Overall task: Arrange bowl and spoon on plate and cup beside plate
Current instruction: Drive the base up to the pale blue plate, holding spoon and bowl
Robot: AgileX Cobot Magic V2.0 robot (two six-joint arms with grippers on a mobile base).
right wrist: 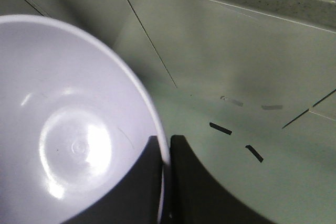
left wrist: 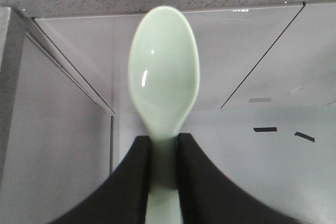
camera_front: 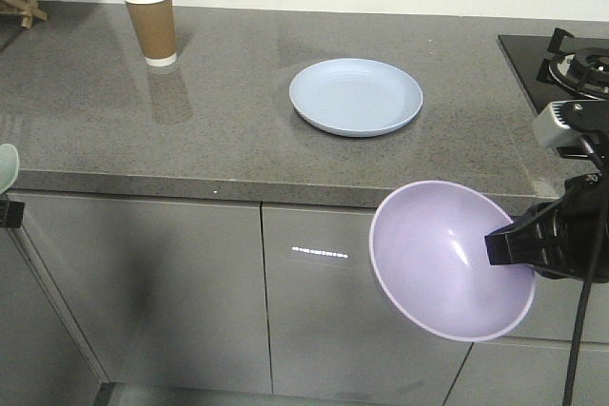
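Lavender bowl (right wrist: 73, 145), rim between right fingers (right wrist: 210, 192)

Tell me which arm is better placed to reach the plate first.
Probably right: the right gripper holds the bowl nearer the plate; the left gripper, holding the spoon, sits farther off.

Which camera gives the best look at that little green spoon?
The left wrist view: the spoon fills it, scoop up, handle pinched in the left hand. The front view catches only a sliver at its left edge; the right wrist view shows the bowl, no spoon.
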